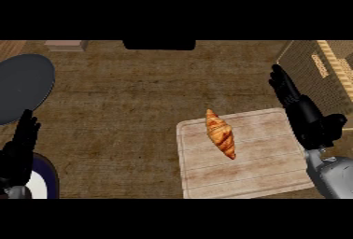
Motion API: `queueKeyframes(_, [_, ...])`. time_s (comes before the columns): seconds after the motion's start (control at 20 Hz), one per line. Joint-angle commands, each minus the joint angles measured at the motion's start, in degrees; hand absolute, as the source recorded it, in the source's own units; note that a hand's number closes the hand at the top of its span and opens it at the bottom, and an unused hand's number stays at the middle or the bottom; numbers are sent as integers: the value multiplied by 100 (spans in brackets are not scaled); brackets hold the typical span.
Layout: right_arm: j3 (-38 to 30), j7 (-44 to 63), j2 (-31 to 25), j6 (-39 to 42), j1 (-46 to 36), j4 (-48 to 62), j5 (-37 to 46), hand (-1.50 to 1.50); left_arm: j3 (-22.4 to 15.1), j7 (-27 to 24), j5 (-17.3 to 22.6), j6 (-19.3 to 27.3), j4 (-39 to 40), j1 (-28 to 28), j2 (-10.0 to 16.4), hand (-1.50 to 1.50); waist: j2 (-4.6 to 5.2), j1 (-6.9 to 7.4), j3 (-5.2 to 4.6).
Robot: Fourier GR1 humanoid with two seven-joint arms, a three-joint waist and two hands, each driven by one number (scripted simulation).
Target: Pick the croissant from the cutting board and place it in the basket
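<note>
A golden-brown croissant (221,134) lies lengthwise on the pale wooden cutting board (262,172) at the lower right of the counter. My right hand (303,114) hovers at the board's right edge, open with fingers straight and pointing away, apart from the croissant by a wide gap. A woven basket (324,65) shows at the far right edge, beyond the right hand. My left hand (19,149) rests open at the lower left edge, fingers up.
A large dark round plate (21,86) sits at the far left. A white plate with a dark rim (47,179) lies under the left hand. A small wooden block (66,45) and a black object (158,45) stand at the back edge.
</note>
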Motion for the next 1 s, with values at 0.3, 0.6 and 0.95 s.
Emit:
queueKeyframes(0.3, [1699,-369,-590,340,-699,-1073,2284,150,-740,-122,84,-259,-896,-638,-859,0,-279,-37,-109])
queueKeyframes(0.6, [3137,632,1340,-2001,-114,-262,4759,-150,-973,-5,-82,-54,-1191,-545,-1035,0,-268,-111,-64])
queueKeyframes(0.95, [2486,2772,1162,-2260,-448,295,7169,-150,-877,95,-108,120,-1247,-410,-1012,0,-419,-500,-111])
